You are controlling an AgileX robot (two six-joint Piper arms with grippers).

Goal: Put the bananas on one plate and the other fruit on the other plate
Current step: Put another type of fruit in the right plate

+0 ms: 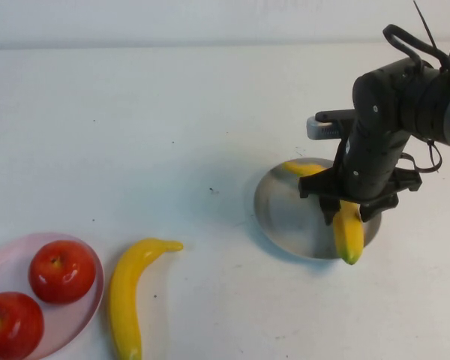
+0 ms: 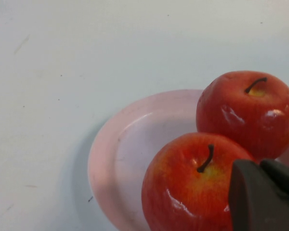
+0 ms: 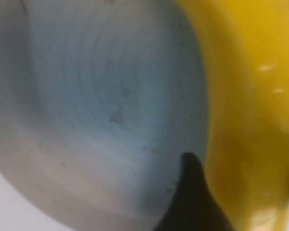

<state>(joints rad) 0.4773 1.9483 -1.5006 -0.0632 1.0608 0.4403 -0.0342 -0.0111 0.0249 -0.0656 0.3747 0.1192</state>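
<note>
One banana [image 1: 349, 234] lies on the grey-blue plate [image 1: 289, 214], its greenish tip hanging over the near rim. My right gripper [image 1: 349, 214] stands over it, open, with a finger on each side. The right wrist view shows the same banana [image 3: 250, 96] beside one dark finger [image 3: 192, 197] above the plate [image 3: 101, 110]. The second banana [image 1: 131, 296] lies on the table next to the pale pink plate [image 1: 69, 319]. Two red apples [image 1: 61, 271] [image 1: 11, 326] sit on that plate. My left gripper [image 2: 258, 166], seen only in its wrist view, hovers shut short of the nearer apple [image 2: 188, 187].
The table is white and plain, with a wall along the far side. The right arm's black wrist and cables [image 1: 405, 97] rise over the right side of the grey-blue plate.
</note>
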